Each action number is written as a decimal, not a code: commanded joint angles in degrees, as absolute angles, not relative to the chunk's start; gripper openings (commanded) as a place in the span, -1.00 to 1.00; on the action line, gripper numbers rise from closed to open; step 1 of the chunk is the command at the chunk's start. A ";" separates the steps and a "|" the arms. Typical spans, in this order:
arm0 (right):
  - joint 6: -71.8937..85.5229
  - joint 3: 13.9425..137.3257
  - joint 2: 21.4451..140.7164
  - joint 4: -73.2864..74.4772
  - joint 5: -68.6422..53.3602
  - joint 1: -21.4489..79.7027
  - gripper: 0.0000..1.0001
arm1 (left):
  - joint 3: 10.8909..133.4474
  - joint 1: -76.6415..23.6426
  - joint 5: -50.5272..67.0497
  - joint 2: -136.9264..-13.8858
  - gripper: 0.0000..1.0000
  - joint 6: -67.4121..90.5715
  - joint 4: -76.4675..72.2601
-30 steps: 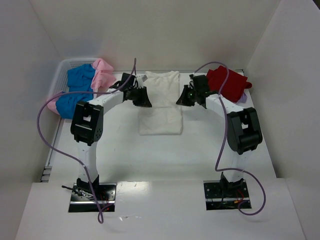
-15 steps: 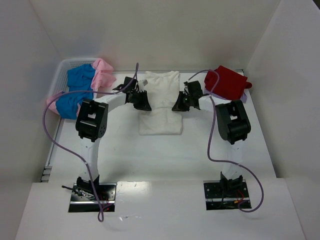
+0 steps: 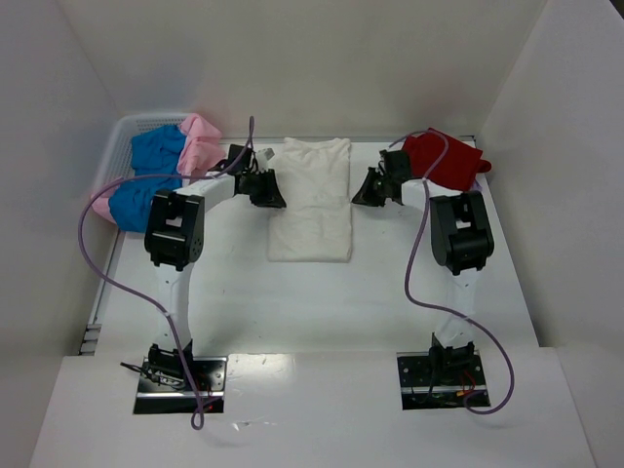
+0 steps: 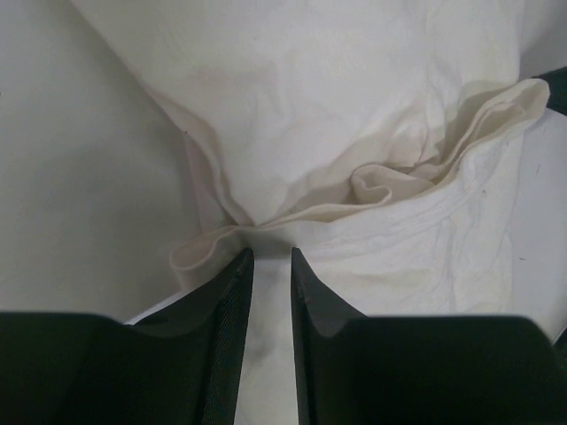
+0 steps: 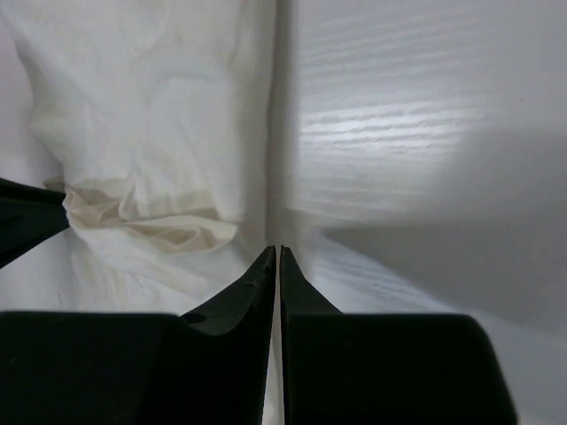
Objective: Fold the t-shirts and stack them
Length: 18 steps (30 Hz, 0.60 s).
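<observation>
The cream-white t-shirt (image 3: 310, 205) lies flat in the table's middle, folded narrow. My left gripper (image 3: 269, 190) is at its left edge. In the left wrist view its jaws stand a narrow gap apart, open over a puckered fold of the shirt (image 4: 354, 133), not pinching it (image 4: 270, 255). My right gripper (image 3: 367, 191) is shut and empty, its tips (image 5: 274, 251) over bare table just off the shirt's right edge (image 5: 159, 133). The red t-shirt (image 3: 444, 161) lies at the back right. Blue (image 3: 154, 156) and pink (image 3: 200, 141) shirts fill the basket. No lavender shirt shows clearly.
The white mesh basket (image 3: 122, 136) stands at the back left, against the left wall. White walls close in the table on the left, back and right. Purple cables loop from both arms.
Both grippers have moved outward and toward the back. The right one has come off the shirt's right side to the bare table beside it. The left one stays at the shirt's left edge.
</observation>
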<state>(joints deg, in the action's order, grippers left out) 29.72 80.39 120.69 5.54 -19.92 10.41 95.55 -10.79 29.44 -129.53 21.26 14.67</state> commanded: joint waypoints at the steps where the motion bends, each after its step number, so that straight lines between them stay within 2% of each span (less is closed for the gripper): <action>1: 28.65 84.84 123.42 4.87 -19.92 9.84 -0.82 | 98.52 -10.20 31.38 -131.84 -0.36 19.60 13.86; 5: 27.74 86.78 122.47 6.16 -20.04 9.32 -0.82 | 98.53 -10.20 31.99 -129.19 -0.22 18.37 13.97; 11: 27.60 88.64 114.48 6.86 -21.52 9.32 -0.82 | 96.86 -10.20 31.99 -120.87 0.12 15.65 13.97; 13: 27.60 89.38 112.72 6.86 -24.88 9.32 -0.82 | 95.66 -10.20 35.33 -119.28 0.14 13.52 13.04; 15: 27.07 89.72 111.36 5.86 -29.14 9.32 -0.82 | 92.80 -10.20 40.83 -116.59 0.27 10.60 9.80; 17: 27.68 89.91 111.36 5.01 -35.01 9.63 -0.82 | 91.85 -10.62 38.68 -115.12 0.27 9.84 9.86; 18: 27.99 90.22 111.36 5.01 -35.89 10.30 -0.82 | 91.85 -11.20 39.08 -114.88 0.20 9.44 10.10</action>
<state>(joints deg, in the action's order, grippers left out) 28.62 86.92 115.11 7.39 -27.28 9.37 92.93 -10.54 35.32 -118.44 14.28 13.30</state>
